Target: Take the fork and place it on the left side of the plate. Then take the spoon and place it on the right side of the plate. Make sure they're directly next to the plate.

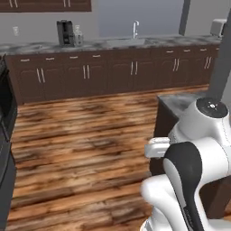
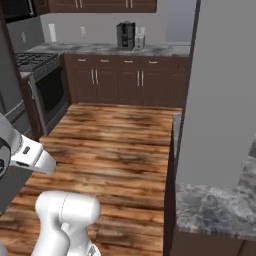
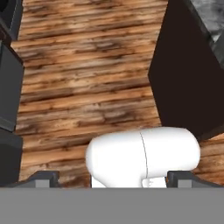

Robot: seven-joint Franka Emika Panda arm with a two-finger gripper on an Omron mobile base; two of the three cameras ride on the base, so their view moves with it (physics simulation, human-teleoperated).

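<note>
The fork, the spoon and the plate are out of view. In the hand view my gripper (image 3: 114, 178) points down at the wooden floor (image 3: 87, 87), and its two dark fingertips (image 3: 43, 177) stand far apart at the bottom edge. It is open with nothing between the fingers. My white arm (image 1: 194, 171) rises in the lower right of the left base view and stands in the lower left of the right base view.
A dark island with a grey marbled top (image 2: 210, 210) stands close on the right; its dark side (image 3: 188, 65) is beside the hand. A grey pillar (image 2: 220, 90) rises from it. A stove (image 2: 40, 75) is on the left. Cabinets, a sink (image 1: 126, 43) and a coffee machine (image 1: 65, 32) line the back wall.
</note>
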